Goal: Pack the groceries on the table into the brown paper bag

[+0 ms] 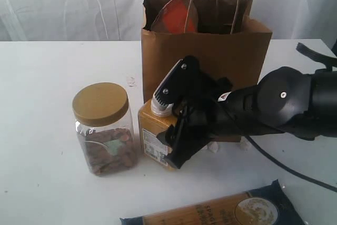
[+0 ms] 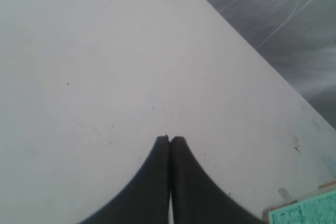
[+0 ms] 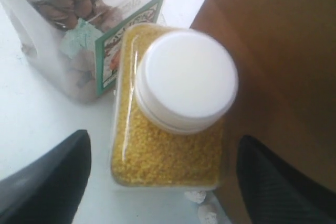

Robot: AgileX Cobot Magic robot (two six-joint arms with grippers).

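Packet (image 1: 226, 212), jar (image 1: 105, 130), bottle (image 1: 155, 135) unpacked, lower frame; pouch (image 1: 176, 17) in bag (image 1: 210, 56). Right gripper (image 3: 163, 179) apart astride bottle; left gripper (image 2: 169, 141) fingers together.

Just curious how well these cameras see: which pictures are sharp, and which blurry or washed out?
Exterior view: backdrop washed out, brown paper bag fairly sharp, dark arm lacks detail. Left wrist view: hazy, shut jaws a soft black shape over the table. Right wrist view: yellow white-capped bottle glares at its cap; jaws blurred.
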